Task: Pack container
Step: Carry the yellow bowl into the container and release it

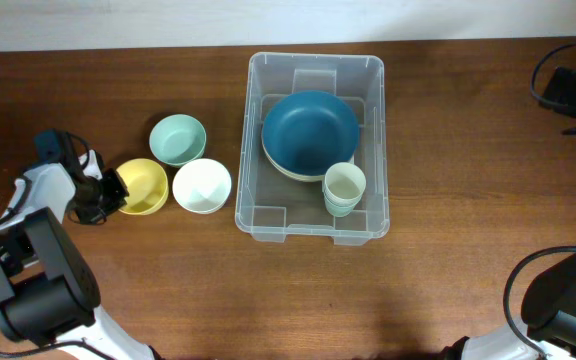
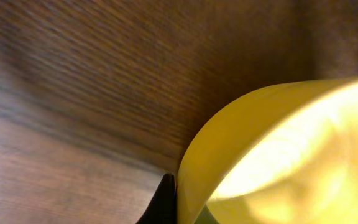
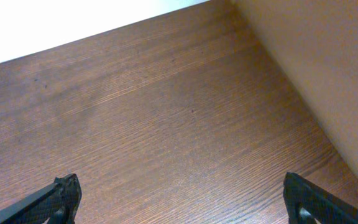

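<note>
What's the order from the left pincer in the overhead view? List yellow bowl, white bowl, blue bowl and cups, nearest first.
1. Yellow bowl, right at the left pincer.
2. White bowl, just beyond it, outside the container.
3. Blue bowl, inside the container.
4. Cups, stacked by the container's right wall.

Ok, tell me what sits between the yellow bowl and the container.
The white bowl, right beside the yellow bowl and just short of the container; the overhead view shows it.

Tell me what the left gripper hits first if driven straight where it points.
The yellow bowl: the left gripper sits at its near rim, possibly already touching; depth is unclear.
</note>
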`<state>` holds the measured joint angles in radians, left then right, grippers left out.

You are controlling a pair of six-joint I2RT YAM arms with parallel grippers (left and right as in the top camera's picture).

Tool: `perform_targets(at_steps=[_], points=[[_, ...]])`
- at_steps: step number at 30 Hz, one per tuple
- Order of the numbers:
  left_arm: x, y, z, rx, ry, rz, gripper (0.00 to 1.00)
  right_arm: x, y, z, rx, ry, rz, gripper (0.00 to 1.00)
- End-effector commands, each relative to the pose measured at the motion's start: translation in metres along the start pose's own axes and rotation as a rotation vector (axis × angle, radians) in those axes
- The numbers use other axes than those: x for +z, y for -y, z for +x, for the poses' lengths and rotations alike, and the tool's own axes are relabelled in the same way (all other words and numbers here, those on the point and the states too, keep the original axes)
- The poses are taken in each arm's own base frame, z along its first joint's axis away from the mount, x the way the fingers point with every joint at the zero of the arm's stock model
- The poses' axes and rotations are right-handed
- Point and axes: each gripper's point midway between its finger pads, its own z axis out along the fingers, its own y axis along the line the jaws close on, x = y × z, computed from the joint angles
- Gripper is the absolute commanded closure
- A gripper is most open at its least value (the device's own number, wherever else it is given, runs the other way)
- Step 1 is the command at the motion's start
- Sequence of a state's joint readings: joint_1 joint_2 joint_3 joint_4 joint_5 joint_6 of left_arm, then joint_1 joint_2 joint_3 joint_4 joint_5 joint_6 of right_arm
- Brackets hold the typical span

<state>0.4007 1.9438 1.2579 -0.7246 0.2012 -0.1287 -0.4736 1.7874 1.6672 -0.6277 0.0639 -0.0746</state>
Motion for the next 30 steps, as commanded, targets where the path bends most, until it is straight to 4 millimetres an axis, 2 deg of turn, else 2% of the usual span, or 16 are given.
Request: perform_targets(at_steps=[1,4,5,8,10,13,15,16,20,25,30], points=[[-0.062,0.017,-0.038,0.027,0.166,0.023,0.99,0.001,0.004,-0.001,0.015,0.002,0.016,0.01],[-0.097,0.036,-0.046,0.065,0.239,0.040,0.99,0.001,0.004,-0.001,0.015,0.002,0.016,0.01],[-0.115,0.050,-0.048,0.097,0.280,0.055,0.99,0.001,0.004,-0.001,0.015,0.002,0.016,0.01],[-0.149,0.090,-0.046,0.226,0.367,0.091,0.99,0.001,0.005,-0.001,0.015,0.003,0.016,0.01],[-0.167,0.125,-0.038,0.346,0.420,0.123,0.99,0.001,0.004,-0.001,0.015,0.002,0.016,0.01],[-0.182,0.194,-0.013,0.516,0.472,0.208,0.99,0.001,0.004,-0.001,0.015,0.002,0.016,0.01],[-0.181,0.228,0.008,0.601,0.463,0.251,0.99,0.001,0.004,-0.001,0.015,0.002,0.016,0.01],[-0.176,0.252,0.028,0.666,0.440,0.275,0.99,0.001,0.004,-0.001,0.015,0.002,0.016,0.01],[-0.160,0.286,0.067,0.781,0.395,0.256,0.99,0.001,0.004,-0.001,0.015,0.002,0.016,0.01],[-0.139,0.303,0.104,0.871,0.314,0.225,0.99,0.001,0.004,-0.001,0.015,0.002,0.016,0.01],[-0.114,0.300,0.130,0.914,0.200,0.184,0.99,0.001,0.004,-0.001,0.015,0.002,0.016,0.01]])
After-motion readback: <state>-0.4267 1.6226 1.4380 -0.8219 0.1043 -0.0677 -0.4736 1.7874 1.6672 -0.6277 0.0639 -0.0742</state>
